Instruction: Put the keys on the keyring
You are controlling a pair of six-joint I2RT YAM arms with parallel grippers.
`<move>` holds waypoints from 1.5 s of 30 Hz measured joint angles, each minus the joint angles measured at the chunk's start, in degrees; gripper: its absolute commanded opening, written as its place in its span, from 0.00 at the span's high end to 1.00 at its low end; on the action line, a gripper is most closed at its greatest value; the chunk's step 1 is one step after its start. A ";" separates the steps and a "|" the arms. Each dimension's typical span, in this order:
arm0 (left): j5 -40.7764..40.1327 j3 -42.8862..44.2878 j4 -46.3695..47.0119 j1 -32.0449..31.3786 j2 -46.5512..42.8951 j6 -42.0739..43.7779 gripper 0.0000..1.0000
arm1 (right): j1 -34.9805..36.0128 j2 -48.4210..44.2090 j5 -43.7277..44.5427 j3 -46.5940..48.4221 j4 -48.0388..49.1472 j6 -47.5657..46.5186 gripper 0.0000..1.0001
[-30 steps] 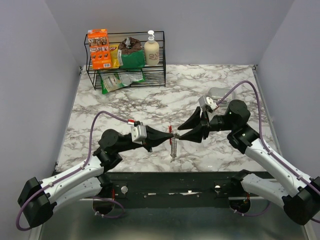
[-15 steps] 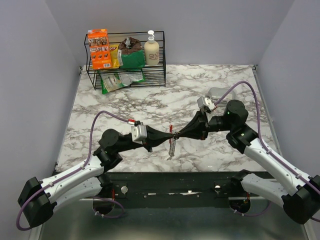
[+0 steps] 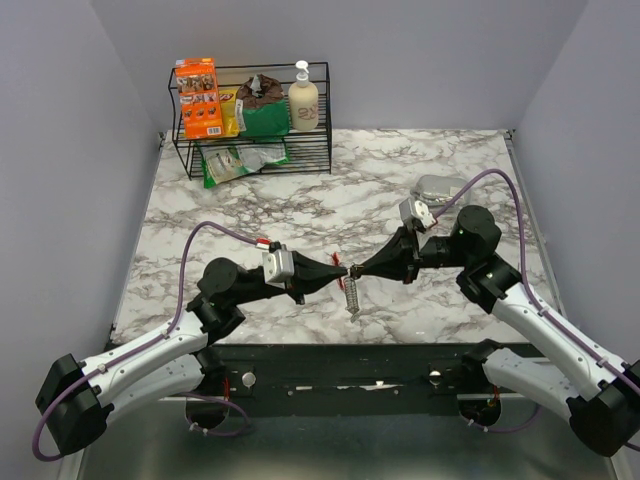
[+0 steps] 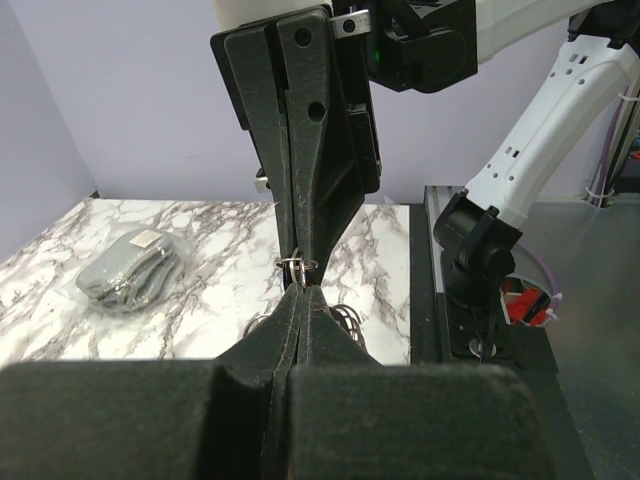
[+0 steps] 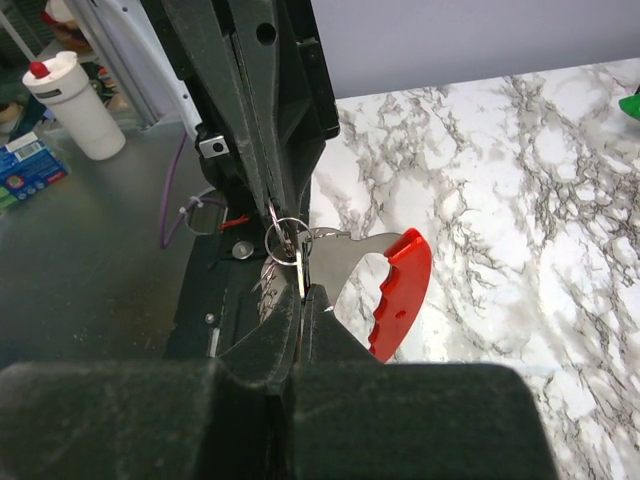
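Left fingers are clamping the keyring, which is hanging over the counter toward 6 o'clock. Right fingers are pinching together at its wire loop from 3 o'clock. I'm seeing no keys threaded, so I'm judging the job unfinished.

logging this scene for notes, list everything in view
keyring: one, red and gray, pinched between both hands, near table edge
wire rack: one, black, far left corner
orange box: one, orange, rack top left
pump bottle: one, cream, rack top right
packets: several, green and yellow, both rack shelves
gray pouch: one, gray, far right
table: one, white marble, under everything
left hand: one, black, shut on keyring
right hand: one, black, shut on keyring
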 measured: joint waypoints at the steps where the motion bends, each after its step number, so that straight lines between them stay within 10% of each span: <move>1: 0.00 0.02 0.00 0.00 0.00 0.00 1.00 | 0.00 -0.07 0.13 -0.09 -0.13 -0.15 0.99; 26: 0.59 1.09 -0.37 0.00 1.73 -0.63 1.00 | 0.00 0.37 1.31 -1.16 -3.06 -2.56 0.99; 37: 1.09 1.20 -0.07 0.00 1.81 -0.68 1.00 | 0.00 -2.25 4.48 -1.18 -5.68 -3.30 0.24; 45: 1.84 1.29 -0.46 0.00 1.11 -0.68 1.00 | 0.00 -6.03 3.93 -1.16 -2.58 -2.45 0.17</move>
